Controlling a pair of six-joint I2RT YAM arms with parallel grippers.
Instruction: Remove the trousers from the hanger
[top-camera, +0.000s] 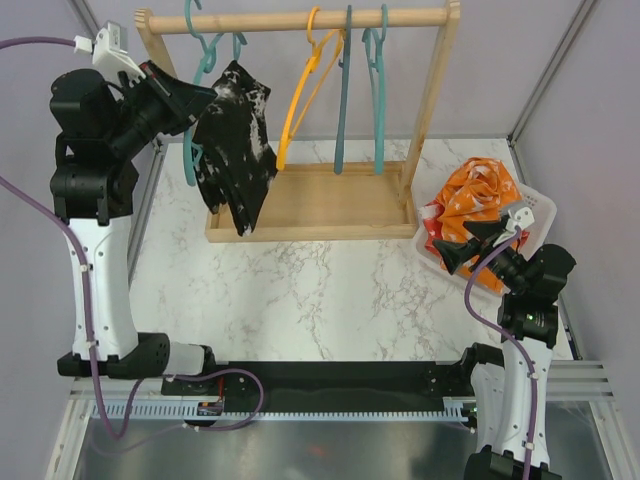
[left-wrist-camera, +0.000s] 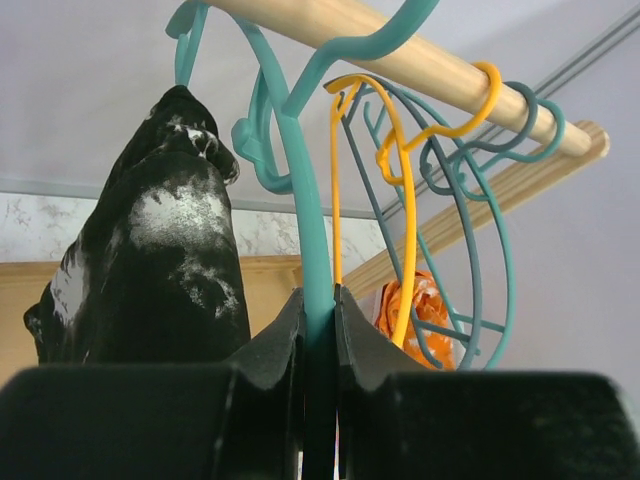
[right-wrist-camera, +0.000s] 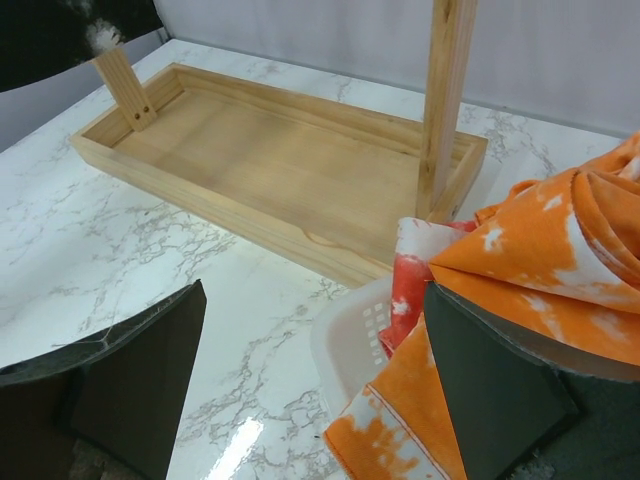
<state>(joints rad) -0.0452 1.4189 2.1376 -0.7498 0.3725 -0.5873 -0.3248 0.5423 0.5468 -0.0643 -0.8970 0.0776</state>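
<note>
The black trousers (top-camera: 236, 145) with white flecks hang from a teal hanger (top-camera: 196, 95) on the wooden rail at the left. My left gripper (top-camera: 197, 103) is shut on that teal hanger's stem (left-wrist-camera: 318, 290), beside the black trousers (left-wrist-camera: 150, 270). The orange trousers (top-camera: 480, 195) lie on the red pair (top-camera: 436, 228) in the white basket (top-camera: 541, 208) at the right. My right gripper (top-camera: 470, 243) is open and empty at the basket's near left rim (right-wrist-camera: 350, 345), next to the orange cloth (right-wrist-camera: 530, 270) and red cloth (right-wrist-camera: 410, 290). The beige pair is not visible.
The wooden rack (top-camera: 300, 20) stands on a tray base (top-camera: 310, 215) at the back. An empty orange hanger (top-camera: 305, 85) and two empty teal hangers (top-camera: 375, 90) hang on the rail. Grey walls close in both sides.
</note>
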